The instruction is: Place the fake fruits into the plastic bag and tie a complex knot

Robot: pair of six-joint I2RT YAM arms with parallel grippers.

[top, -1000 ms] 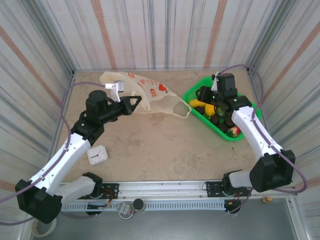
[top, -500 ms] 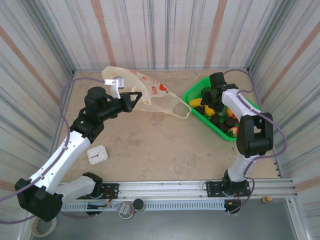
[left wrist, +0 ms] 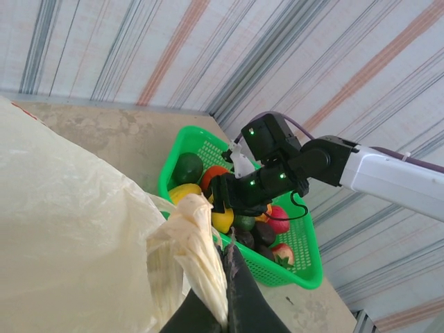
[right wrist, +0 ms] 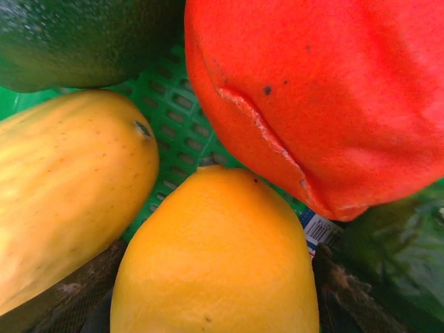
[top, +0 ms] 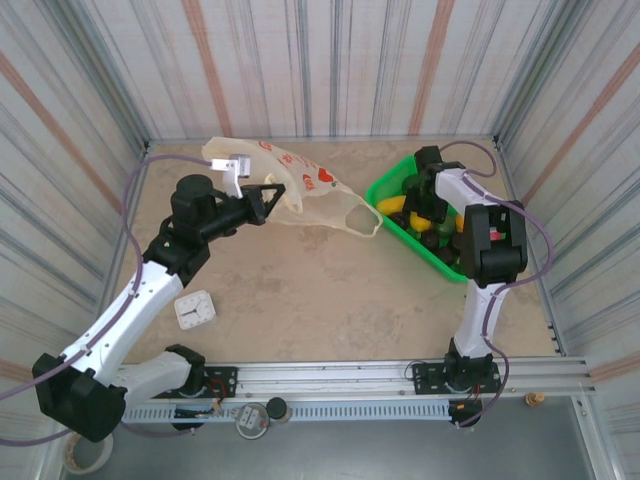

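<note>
The plastic bag (top: 305, 182) lies cream-yellow at the back of the table, one loop handle (top: 358, 217) trailing toward the green basket (top: 376, 189). My left gripper (top: 268, 197) is shut on the bunched edge of the bag (left wrist: 196, 239), held high above the table. The fake fruits fill the basket (left wrist: 305, 258). My right gripper (top: 424, 206) is down among them, open, with a yellow-orange lemon (right wrist: 215, 257) between its fingers. An orange-red fruit (right wrist: 326, 90), a long yellow fruit (right wrist: 62, 194) and a dark green one (right wrist: 83, 35) crowd round it.
A small white square clock (top: 195, 309) lies on the table near the left arm. Striped walls close in the back and both sides. The basket sits tight against the right wall.
The right arm has swung over and dropped its gripper into the back part of the basket. The left gripper has lifted the bag's edge slightly.
</note>
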